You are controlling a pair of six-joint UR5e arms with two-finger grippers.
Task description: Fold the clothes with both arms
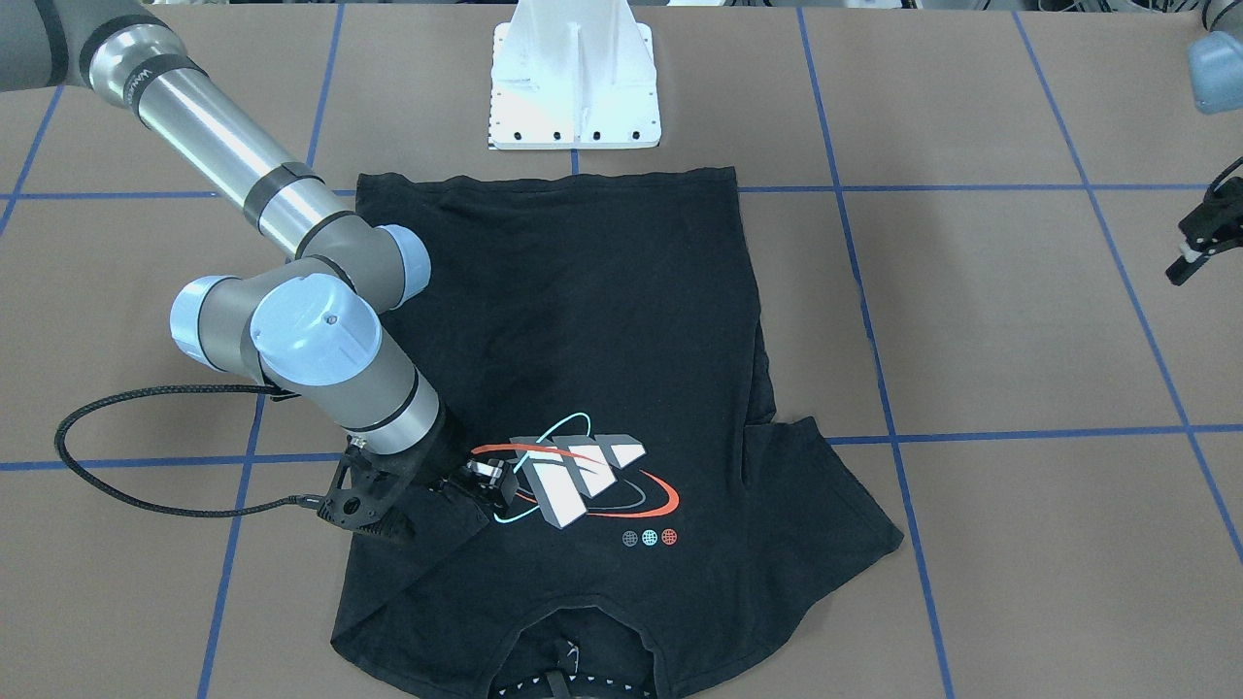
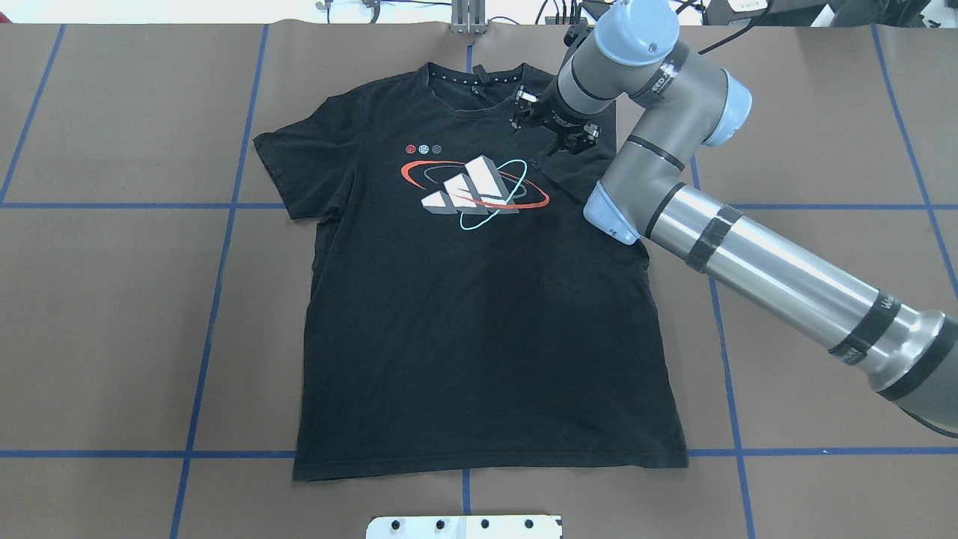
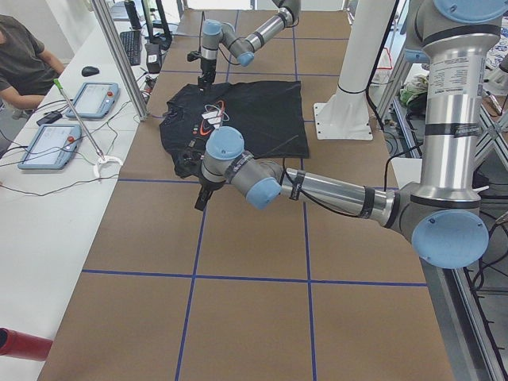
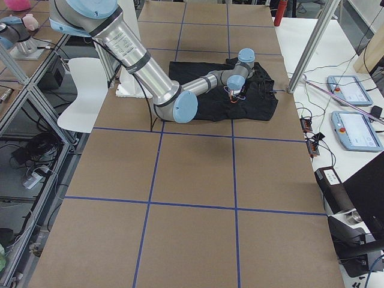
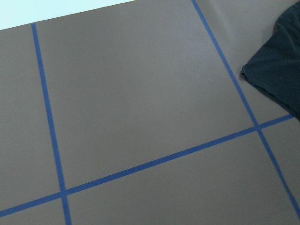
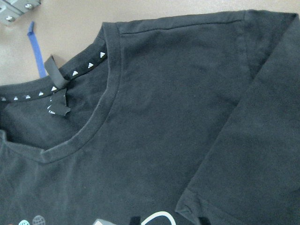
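Note:
The black T-shirt (image 2: pixel 479 322) lies flat on the brown table with its logo (image 2: pixel 471 191) up and its collar (image 6: pixel 84 126) toward the far edge in the overhead view. One sleeve is folded inward onto the chest, its hem corner (image 6: pixel 187 208) near the logo. My right gripper (image 2: pixel 552 123) hovers low over that folded sleeve, beside the logo (image 1: pixel 583 476). Its fingertips (image 6: pixel 134 219) show spread apart at the bottom edge of the right wrist view, so it is open. My left gripper (image 1: pixel 1187 260) hangs off to the side of the shirt over bare table, and whether it is open or shut is unclear. The other sleeve (image 5: pixel 276 65) shows in the left wrist view.
The white mounting base (image 1: pixel 573 87) stands just behind the shirt's hem. A black cable (image 1: pixel 97 456) loops from the right wrist over the table. Blue tape lines (image 2: pixel 224 247) grid the brown surface. A person (image 3: pixel 24 55) sits at a side bench with control tablets (image 3: pixel 55 143).

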